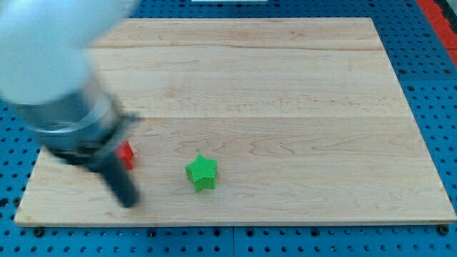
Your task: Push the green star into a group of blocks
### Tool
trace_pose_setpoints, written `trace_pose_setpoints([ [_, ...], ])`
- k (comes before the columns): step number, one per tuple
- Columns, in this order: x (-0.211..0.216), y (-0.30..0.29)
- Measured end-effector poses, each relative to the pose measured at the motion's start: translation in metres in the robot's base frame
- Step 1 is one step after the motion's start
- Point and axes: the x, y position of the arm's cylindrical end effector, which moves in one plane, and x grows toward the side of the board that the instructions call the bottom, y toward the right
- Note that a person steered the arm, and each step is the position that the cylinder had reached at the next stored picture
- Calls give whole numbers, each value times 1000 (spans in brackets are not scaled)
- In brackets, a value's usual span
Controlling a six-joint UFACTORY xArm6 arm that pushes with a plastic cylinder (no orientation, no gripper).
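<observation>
Right now my tip point(128, 202) (a bare rod, no pincer) sits at nine o'clock of the green star point(201, 173), near a red block point(126, 154); light, slippery, it probably spins unless pushed centrally.

Red block point(127, 154) at the view's left on a wooden board point(285, 86) over blue pegboard point(435, 93).

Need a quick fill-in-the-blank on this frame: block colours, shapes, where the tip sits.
1. The green block has the shape of a ____.
2. My tip is on the view's ____ side of the green block.
3. The block partly hidden behind the rod is ____ in colour.
4. The blocks rest on a ____ board.

Missing words: star; left; red; wooden
</observation>
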Motion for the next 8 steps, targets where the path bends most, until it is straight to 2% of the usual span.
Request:
trace_pose_setpoints([
  [1,-1,78],
  [2,-10,80],
  [3,-25,54],
  [5,-59,37],
  [6,-67,65],
  [8,-78,78],
])
